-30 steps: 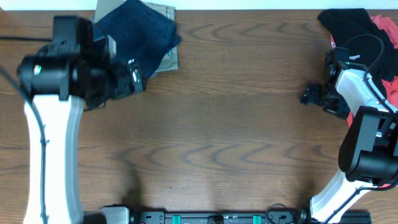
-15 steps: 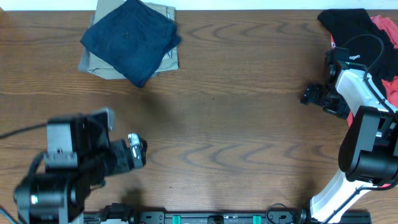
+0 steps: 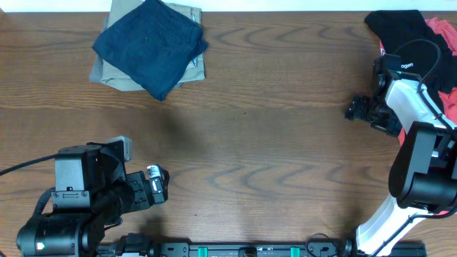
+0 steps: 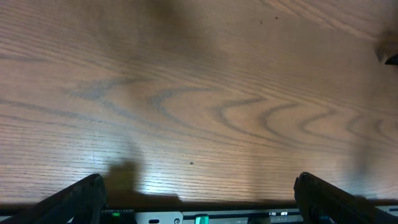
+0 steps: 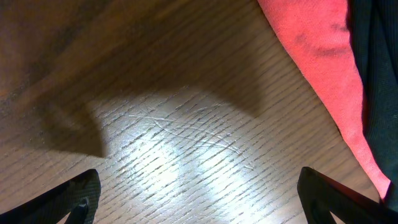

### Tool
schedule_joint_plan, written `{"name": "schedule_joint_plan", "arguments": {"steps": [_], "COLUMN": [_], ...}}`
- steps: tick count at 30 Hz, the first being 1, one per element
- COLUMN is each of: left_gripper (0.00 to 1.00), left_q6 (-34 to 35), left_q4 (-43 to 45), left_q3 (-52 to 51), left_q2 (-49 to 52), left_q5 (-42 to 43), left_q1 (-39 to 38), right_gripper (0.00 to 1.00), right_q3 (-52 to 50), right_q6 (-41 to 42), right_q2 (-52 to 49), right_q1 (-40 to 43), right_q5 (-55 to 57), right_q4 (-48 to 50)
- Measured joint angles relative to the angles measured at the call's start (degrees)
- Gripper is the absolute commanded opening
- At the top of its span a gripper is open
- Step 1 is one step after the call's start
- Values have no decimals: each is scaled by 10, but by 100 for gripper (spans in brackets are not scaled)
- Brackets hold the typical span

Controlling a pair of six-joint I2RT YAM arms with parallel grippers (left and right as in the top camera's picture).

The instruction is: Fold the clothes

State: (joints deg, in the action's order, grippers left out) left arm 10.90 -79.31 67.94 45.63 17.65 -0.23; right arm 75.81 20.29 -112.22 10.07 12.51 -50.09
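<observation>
Where navy shorts (image 3: pixel 150 44) lie folded atop khaki shorts (image 3: pixel 106 73), their square sits skewed | left gripper (image 4: pixel 199 179) spread | right gripper (image 5: pixel 199 174) spread

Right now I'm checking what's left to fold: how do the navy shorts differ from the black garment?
The navy shorts lie folded atop khaki shorts at left; the black garment lies crumpled at right beside red cloth. The shorts are blue, the garment black. Both lie along the table's far edge.

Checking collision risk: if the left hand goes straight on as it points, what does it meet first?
Probably the bare table. The left hand, open, faces only wood grain, with nothing in between. Depth is unclear.
</observation>
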Motion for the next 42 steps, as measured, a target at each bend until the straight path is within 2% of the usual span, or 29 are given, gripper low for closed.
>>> {"name": "schedule_joint_plan", "arguments": {"steps": [4, 8, 16, 24, 33, 42], "left_gripper": [98, 98, 98, 98, 98, 98], "left_q6": [0, -3, -51, -66, -67, -67], "left_q4": [17, 103, 405, 655, 788, 793], "left_q3": [-3, -45, -281, -497, -619, -649], "left_q2": [0, -12, -134, -278, -351, -401], "left_q5": [0, 0, 0, 0, -10, -53], "left_q1": [0, -3, -6, 0, 21, 21], "right_gripper": [99, 99, 99, 99, 99, 99], "right_q3": [0, 0, 0, 1, 1, 1], "right_q6": [0, 0, 0, 0, 0, 0], "right_q2": [0, 0, 0, 0, 0, 0], "right_q1": [0, 0, 0, 0, 0, 0], "right_q5": [0, 0, 0, 0, 0, 0], "right_q4": [0, 0, 0, 0, 0, 0]}}
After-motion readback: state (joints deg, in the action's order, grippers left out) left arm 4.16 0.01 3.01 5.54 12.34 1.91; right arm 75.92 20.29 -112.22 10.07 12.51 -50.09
